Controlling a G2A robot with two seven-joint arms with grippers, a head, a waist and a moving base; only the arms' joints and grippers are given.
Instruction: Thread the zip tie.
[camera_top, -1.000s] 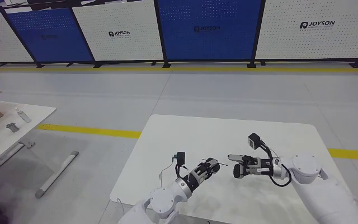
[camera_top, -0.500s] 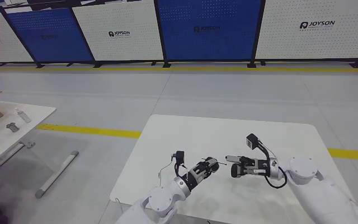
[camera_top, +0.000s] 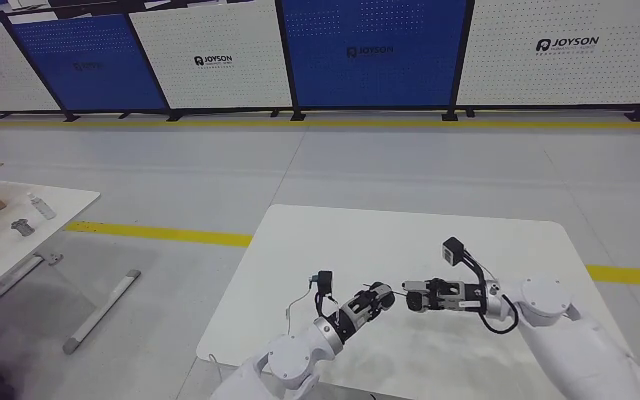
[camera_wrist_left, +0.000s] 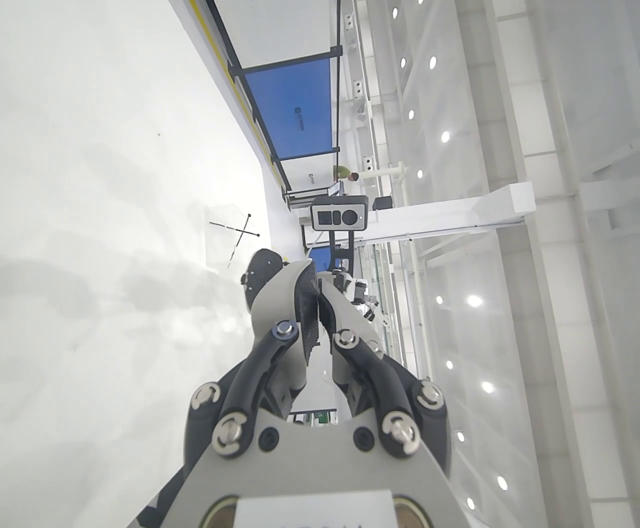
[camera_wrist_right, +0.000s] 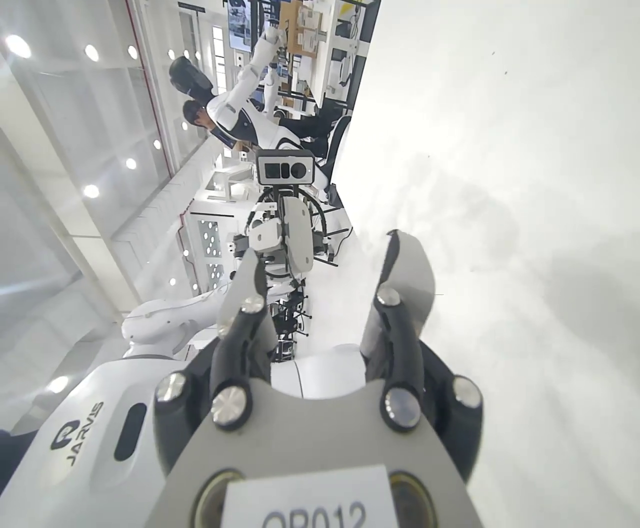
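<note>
On the white table (camera_top: 400, 230), near its front edge, I find both arms brought in towards one another.

Left side: the left gripper (camera_top: 380, 292) points across at its counterpart. From its own wrist camera I record the left gripper (camera_wrist_left: 315, 285) clenched, with the ribbed pads pressed flat together. The zip tie is pinched between them.

Middle: the zip tie (camera_wrist_left: 240, 234) shows as thin dark strips crossed in an X against the table top. It is held in the left fingertips, its end sticking out towards the right gripper. I cannot tell whether one of the strips is a second tie. In the top view it shows as a thin dark line at the left fingertips.

Right side: the right gripper (camera_top: 412, 296) faces the left one tip to tip, near it but not touching. From the right wrist camera the right gripper (camera_wrist_right: 325, 255) is released, its fingers spread wide with nothing between them.
</note>
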